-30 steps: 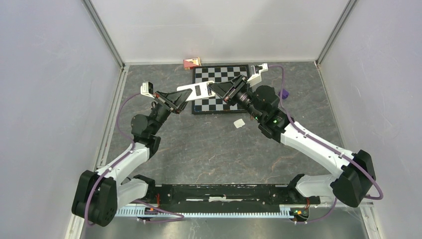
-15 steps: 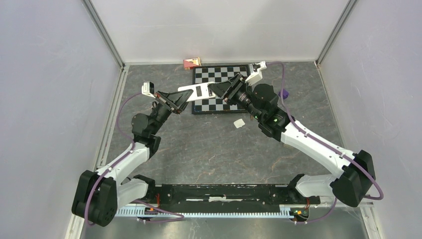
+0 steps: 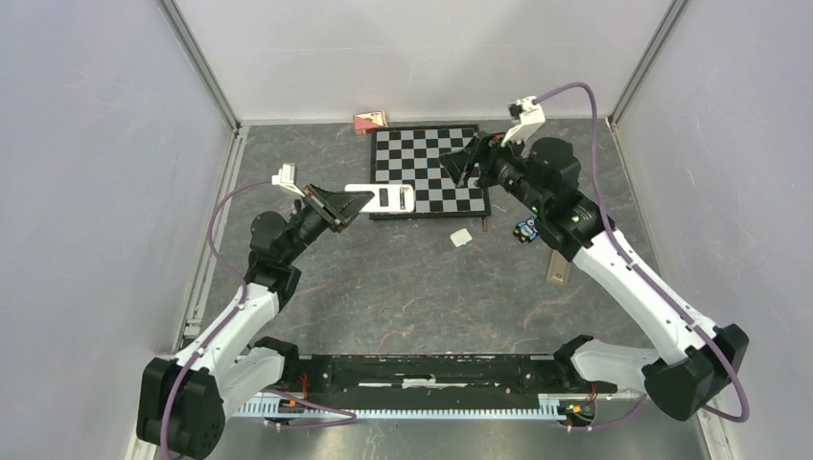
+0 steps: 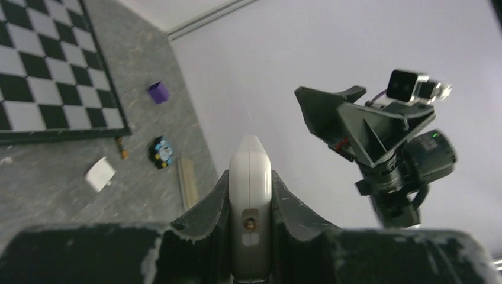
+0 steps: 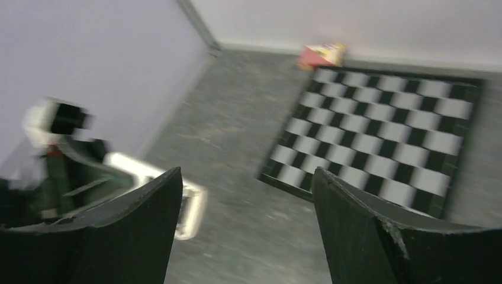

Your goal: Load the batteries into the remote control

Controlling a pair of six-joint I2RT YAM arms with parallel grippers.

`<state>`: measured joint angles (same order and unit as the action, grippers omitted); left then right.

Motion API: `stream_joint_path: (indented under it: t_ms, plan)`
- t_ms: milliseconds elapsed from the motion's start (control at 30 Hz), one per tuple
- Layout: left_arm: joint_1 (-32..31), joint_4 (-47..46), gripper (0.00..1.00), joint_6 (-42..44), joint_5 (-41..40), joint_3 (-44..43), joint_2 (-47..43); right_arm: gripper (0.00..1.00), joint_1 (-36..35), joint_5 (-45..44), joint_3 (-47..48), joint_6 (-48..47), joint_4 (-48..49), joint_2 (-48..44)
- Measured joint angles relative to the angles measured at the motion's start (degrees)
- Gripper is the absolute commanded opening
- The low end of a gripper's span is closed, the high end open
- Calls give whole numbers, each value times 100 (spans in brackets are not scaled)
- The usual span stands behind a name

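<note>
Right wrist view motion-smeared: remote [image 5: 192, 207] at 8 o'clock only a white blur. Slim item [image 3: 486, 225] off chessboard's [image 3: 427, 172] 5 o'clock corner, possibly a battery; too small.

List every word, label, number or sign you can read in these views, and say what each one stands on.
No text can be read in any view.
Red and yellow box: any print is too small and blurred to read.
Small blue and black object: its pattern is too small to make out.
White remote: no legible marking.
Chessboard: plain squares, with no letters or numbers visible.
</note>
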<state>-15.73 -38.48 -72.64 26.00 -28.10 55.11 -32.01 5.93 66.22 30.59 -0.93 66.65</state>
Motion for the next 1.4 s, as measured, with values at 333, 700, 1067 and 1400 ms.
stream_joint_path:
  t_ms: [333, 700, 1067, 1400]
  plan:
    - [0, 1211, 2, 769, 267, 42, -299, 58, 103, -1709, -645, -1488, -2330, 1432]
    - [0, 1266, 2, 868, 428, 44, -221, 44, 452, -1700, -1126, -1635, -1670, 2411]
    - [0, 358, 2, 835, 1139, 208, -179, 38, 671, -1705, -533, -1777, -1635, 3501]
    - [0, 24, 2, 833, 1515, 208, -181, 8, 852, -1751, -365, -1867, -1696, 3735]
